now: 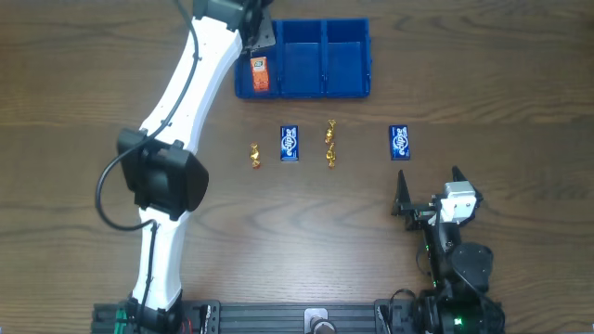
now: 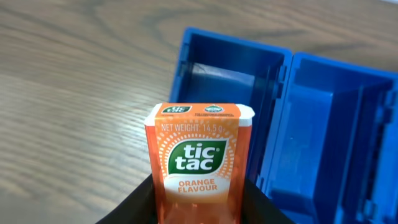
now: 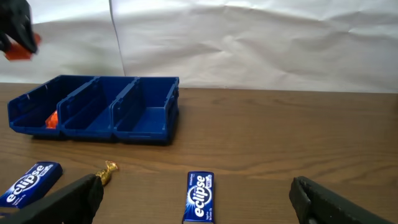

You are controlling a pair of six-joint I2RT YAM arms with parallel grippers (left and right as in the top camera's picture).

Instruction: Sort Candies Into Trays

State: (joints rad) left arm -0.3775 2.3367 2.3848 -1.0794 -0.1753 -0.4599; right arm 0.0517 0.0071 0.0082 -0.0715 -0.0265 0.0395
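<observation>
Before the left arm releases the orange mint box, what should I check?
1. Left gripper shut on the orange mint box: ok.
2. Box directly over the blue tray and its left compartment: ok.
3. Room in that compartment beside the orange item already inside: ok.
4. Right gripper open, well clear of the tray: ok.
5. Blue candy packs and gold-wrapped candies lying short of the tray: ok.

The light is bright and even, it seems to come from above. Shadows are soft and short. The table (image 1: 520, 74) carries a pale glare in the left wrist view. The blue tray (image 3: 146, 124) casts a thin dark shadow at its foot, and the white sheet (image 3: 261, 43) behind is evenly lit.
</observation>
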